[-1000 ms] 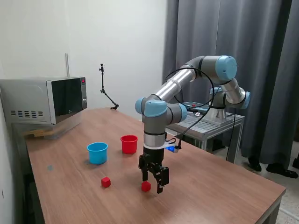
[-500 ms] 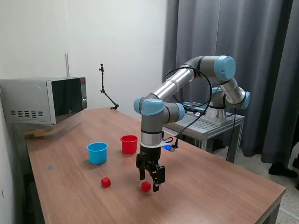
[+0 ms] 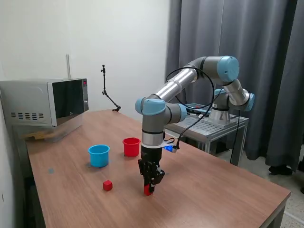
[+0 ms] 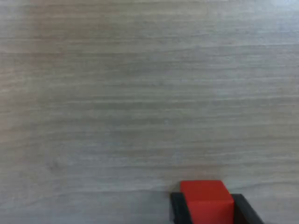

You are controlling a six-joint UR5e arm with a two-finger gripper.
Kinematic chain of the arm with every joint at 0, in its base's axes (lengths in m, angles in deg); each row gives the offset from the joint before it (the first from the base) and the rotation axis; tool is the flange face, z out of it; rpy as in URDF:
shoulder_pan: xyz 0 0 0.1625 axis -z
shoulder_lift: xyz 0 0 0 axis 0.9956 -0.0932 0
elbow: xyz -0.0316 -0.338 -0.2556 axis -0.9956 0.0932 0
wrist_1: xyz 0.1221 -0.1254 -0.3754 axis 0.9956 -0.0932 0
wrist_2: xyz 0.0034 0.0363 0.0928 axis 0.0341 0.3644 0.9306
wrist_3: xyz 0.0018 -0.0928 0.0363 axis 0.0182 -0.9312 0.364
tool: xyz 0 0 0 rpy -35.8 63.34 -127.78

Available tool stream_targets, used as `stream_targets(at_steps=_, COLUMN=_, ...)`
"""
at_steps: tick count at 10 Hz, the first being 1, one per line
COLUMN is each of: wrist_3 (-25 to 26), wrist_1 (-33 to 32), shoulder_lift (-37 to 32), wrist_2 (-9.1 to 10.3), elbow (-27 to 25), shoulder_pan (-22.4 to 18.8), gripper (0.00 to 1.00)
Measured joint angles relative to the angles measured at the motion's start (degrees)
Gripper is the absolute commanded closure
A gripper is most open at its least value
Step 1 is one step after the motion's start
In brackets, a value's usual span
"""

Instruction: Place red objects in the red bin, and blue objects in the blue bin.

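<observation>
One red cube (image 3: 148, 191) lies on the wooden table, and my gripper (image 3: 148, 188) has come over it. In the wrist view the red cube (image 4: 206, 199) sits between the two black fingers (image 4: 177, 207), which press against its sides, so my gripper (image 4: 207, 209) is shut on it. The cube still rests on the table. A second red cube (image 3: 108, 185) lies further toward the exterior view's left. Behind them stand the red bin (image 3: 131, 146) and the light blue bin (image 3: 99, 155), side by side.
A microwave (image 3: 45, 102) stands at the back on the exterior view's left. A thin black stand (image 3: 108, 92) rises at the table's far edge. The arm's base sits on a metal side table (image 3: 213, 124) beyond the exterior view's right.
My gripper shifted toward the exterior view's left, came over the red cube it had been standing beside, and shut on it.
</observation>
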Motion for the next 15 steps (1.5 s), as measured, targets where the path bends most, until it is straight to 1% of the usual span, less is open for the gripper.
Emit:
stream_targets(at_steps=12, wrist_3=-0.15, wrist_1=1.66, shoulder_lift=-5.09, wrist_2=-0.06, elbow=-1.17, shoulder_pan=0.36, gripper=1.00)
stream_targets(at_steps=13, wrist_3=-0.08, wrist_1=2.50, shoulder_lift=-5.64, wrist_2=-0.41, elbow=-1.17, shoulder_pan=0.67, gripper=1.00)
stream_targets(at_steps=15, wrist_3=0.00, wrist_1=4.14, shoulder_lift=-6.76, wrist_2=-1.98, elbow=-1.21, shoulder_pan=1.12, gripper=1.00)
